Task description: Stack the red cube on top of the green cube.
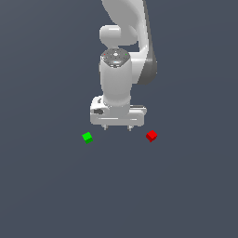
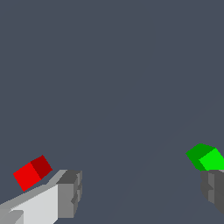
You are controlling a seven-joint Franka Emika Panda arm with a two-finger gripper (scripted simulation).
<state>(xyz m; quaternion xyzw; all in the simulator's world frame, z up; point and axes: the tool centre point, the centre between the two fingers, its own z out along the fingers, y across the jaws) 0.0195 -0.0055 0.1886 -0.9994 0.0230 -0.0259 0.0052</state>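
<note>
The red cube (image 1: pixel 151 135) lies on the dark floor toward the exterior view's right. The green cube (image 1: pixel 87 137) lies on the floor toward the exterior view's left. The two cubes are well apart. My gripper (image 1: pixel 117 127) hangs between them, above the floor, with its short fingertips spread wide and nothing between them. In the wrist view the red cube (image 2: pixel 32 172) shows beside one grey finger (image 2: pixel 69 194) and the green cube (image 2: pixel 205 157) beside the other finger (image 2: pixel 214 187). The gripper is open and empty.
The white arm (image 1: pixel 122 56) rises behind the gripper. A flat dark grey floor (image 1: pixel 46 195) lies under the cubes.
</note>
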